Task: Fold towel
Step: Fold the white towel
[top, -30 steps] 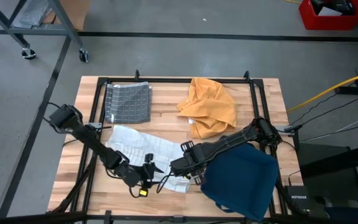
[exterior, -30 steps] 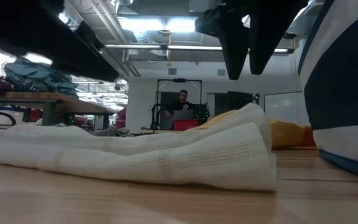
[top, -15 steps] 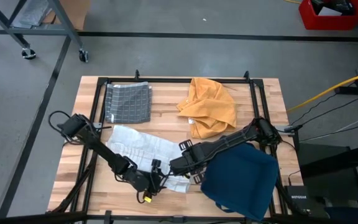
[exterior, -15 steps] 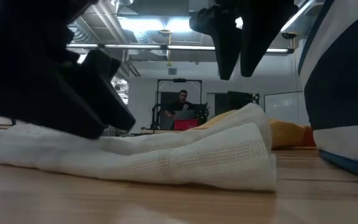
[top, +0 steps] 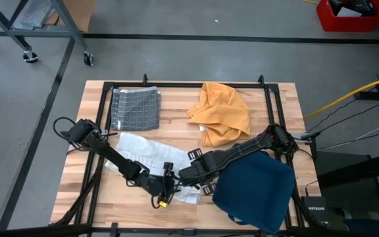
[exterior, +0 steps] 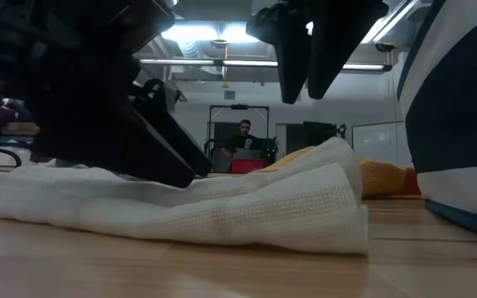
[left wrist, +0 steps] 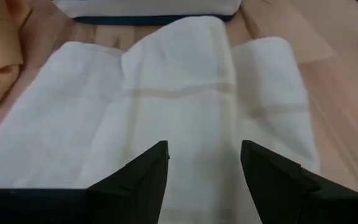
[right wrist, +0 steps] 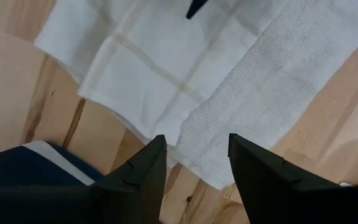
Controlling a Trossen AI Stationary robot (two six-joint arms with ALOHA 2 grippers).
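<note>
A white towel (top: 147, 155) lies rumpled and partly doubled over on the wooden table (top: 176, 125), running from the left middle toward the near middle. My left gripper (top: 170, 187) is open and slants down low over the towel's near right end (left wrist: 185, 93), one finger on either side of a raised fold. My right gripper (top: 191, 172) is open and points down above the same end (right wrist: 185, 74). In the low view it (exterior: 305, 79) hangs clear above the cloth (exterior: 222, 207). My left gripper comes at the towel's near right end slanting down from the table's left side, with its open fingers (left wrist: 143, 177) over the cloth. Whether the fingertips touch the towel, I cannot tell.
A navy bag (top: 252, 191) lies at the near right, close beside the white towel's end. An orange towel (top: 222, 112) is bunched at the far middle. A folded grey checked towel (top: 135, 108) lies at the far left. A black frame (top: 189, 84) borders the table.
My left gripper has moved down and toward the table's right edge, coming in over the white towel's near right end, and has rolled a little. It has stayed open. The towel has not moved.
</note>
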